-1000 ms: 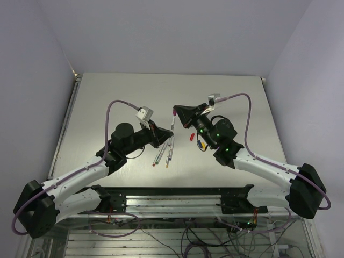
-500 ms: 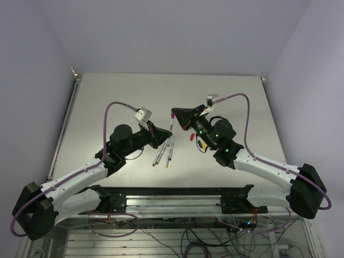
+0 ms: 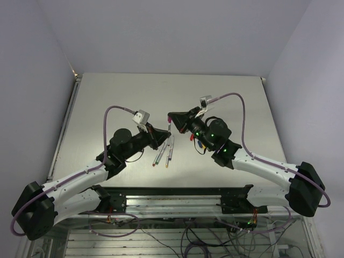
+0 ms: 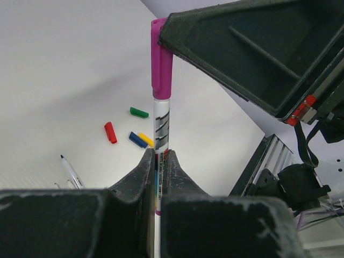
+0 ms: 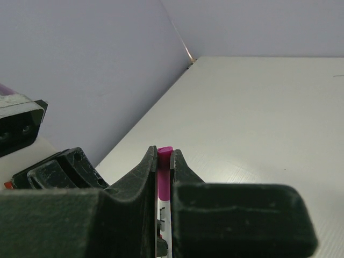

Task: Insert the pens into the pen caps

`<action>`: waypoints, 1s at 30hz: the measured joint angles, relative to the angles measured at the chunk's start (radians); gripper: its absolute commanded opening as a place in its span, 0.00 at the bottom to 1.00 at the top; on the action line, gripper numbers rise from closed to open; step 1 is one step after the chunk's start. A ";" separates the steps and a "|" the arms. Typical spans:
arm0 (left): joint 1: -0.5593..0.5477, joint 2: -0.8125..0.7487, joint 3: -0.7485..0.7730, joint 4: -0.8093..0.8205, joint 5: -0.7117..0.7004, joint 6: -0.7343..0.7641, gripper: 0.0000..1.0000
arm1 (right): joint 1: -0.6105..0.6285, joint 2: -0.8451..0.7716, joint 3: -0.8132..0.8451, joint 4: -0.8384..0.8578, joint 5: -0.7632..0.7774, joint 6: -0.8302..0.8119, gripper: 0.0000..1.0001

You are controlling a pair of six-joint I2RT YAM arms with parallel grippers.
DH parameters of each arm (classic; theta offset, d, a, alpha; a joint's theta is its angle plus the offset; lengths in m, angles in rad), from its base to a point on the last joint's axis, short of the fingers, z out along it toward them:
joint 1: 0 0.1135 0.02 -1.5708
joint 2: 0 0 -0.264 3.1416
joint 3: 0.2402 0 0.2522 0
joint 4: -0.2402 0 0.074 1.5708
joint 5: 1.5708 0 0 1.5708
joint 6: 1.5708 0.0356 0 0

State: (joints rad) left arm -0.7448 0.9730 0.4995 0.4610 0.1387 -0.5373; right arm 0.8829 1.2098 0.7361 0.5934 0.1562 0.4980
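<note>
My left gripper [image 4: 159,156] is shut on the grey barrel of the magenta pen [image 4: 161,123] and holds it upright above the table. The magenta cap [image 4: 161,64] sits on the pen's top end. My right gripper [image 5: 164,156] is shut on that magenta cap [image 5: 164,161]. In the top view the two grippers meet at mid-table, left [image 3: 160,137] and right [image 3: 173,121]. Several other pens [image 3: 165,151] lie just below them. The red cap [image 4: 110,132], green cap [image 4: 139,112], blue cap [image 4: 137,140] and yellow cap [image 4: 146,140] lie loose on the table.
The loose caps lie under my right wrist in the top view, the red cap [image 3: 192,137] nearest the pens. The black rail [image 3: 177,191] runs along the table's near edge. Grey walls close the left and back sides.
Both grippers have shifted a little toward the near left. My right gripper with the magenta cap has come down closer to my left gripper along the pen.
</note>
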 measured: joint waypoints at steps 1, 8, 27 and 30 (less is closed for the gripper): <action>-0.001 0.000 -0.003 0.006 -0.004 0.000 0.07 | 0.001 0.001 0.003 -0.003 0.000 0.000 0.00; -0.005 -0.005 -0.005 0.019 -0.043 0.003 0.07 | 0.016 0.023 0.036 -0.035 0.031 -0.007 0.00; 0.000 -0.006 -0.002 -0.109 -0.112 0.066 0.07 | 0.069 0.111 0.077 -0.118 0.134 0.011 0.00; 0.008 -0.006 0.003 -0.127 -0.111 0.069 0.07 | 0.073 0.123 0.087 -0.121 0.144 0.011 0.00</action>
State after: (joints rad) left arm -0.7364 0.9668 0.5022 0.3344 0.0273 -0.4679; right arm 0.9562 1.3327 0.8230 0.4721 0.3004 0.5095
